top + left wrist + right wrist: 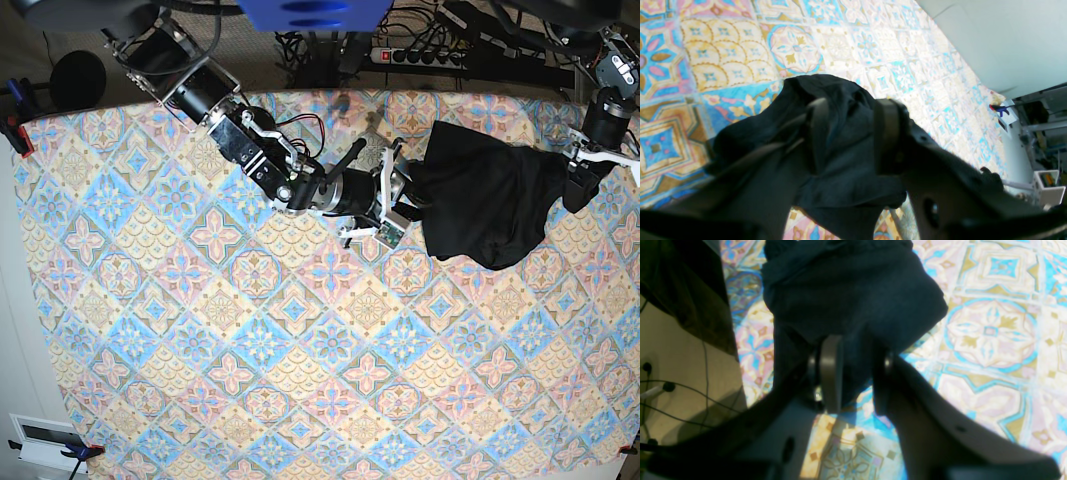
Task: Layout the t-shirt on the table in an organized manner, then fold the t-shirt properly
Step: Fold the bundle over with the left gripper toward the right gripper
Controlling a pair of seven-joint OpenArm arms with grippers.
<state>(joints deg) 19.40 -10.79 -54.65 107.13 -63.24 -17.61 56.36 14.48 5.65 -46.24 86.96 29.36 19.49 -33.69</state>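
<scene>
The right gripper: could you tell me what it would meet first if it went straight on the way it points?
The t-shirt: black fabric already sits between the right gripper fingers.

The black t-shirt (487,203) lies bunched on the patterned table (250,380), a pincer at either end.

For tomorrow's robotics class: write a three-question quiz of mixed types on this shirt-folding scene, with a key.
1. True or false: the t-shirt lies flat and spread out on the table.
2. Which gripper is nearer the middle of the table: A left gripper, B right gripper?
3. Fill in: both grippers have cloth between their ____.

Key: 1 false, it is bunched; 2 B; 3 fingers.
</scene>
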